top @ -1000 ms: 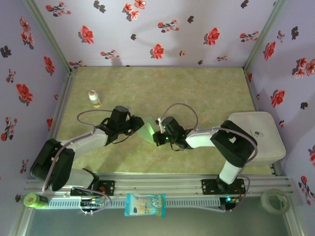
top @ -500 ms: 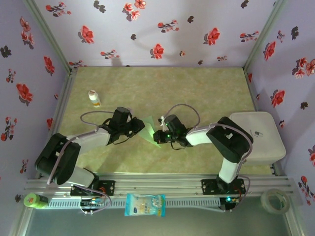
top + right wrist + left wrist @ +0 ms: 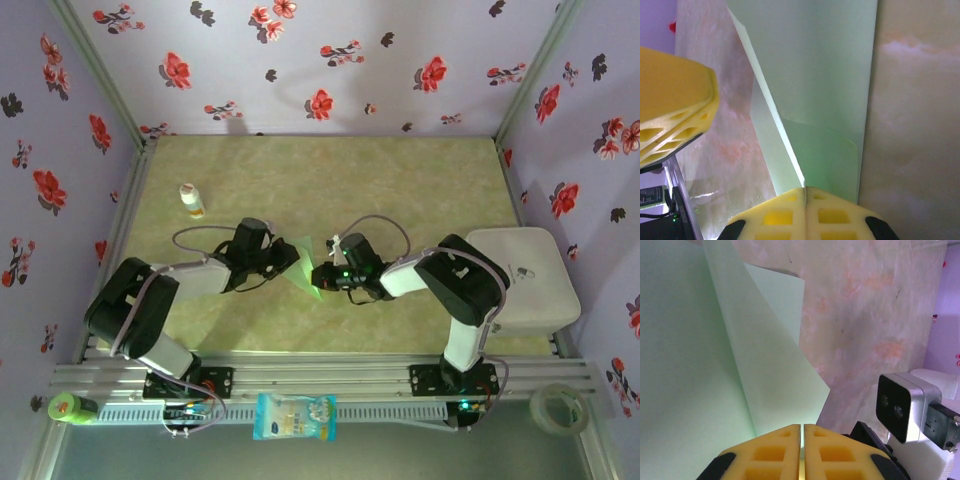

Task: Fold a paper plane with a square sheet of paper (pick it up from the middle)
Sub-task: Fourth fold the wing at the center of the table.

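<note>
The pale mint-green sheet of paper (image 3: 303, 264) is held just above the table's middle, partly folded, with a raised crease. In the left wrist view the sheet (image 3: 775, 380) runs down behind the yellow fingers of my left gripper (image 3: 803, 432), which is shut but clear of it. In the right wrist view a folded flap of the sheet (image 3: 820, 75) stands on edge, and my right gripper (image 3: 804, 192) is shut on that thin edge. From above, the left gripper (image 3: 277, 260) and right gripper (image 3: 320, 276) face each other across the paper.
A small white bottle (image 3: 191, 201) stands at the back left. A white box (image 3: 530, 275) sits at the right edge. On the front rail lie a white-and-blue packet (image 3: 295, 416), a tape roll (image 3: 557, 407) and a green object (image 3: 66, 406).
The left arm's elbow has swung inward and its gripper has edged right. The right gripper shifted slightly. The paper stays pinched in the right gripper only.
</note>
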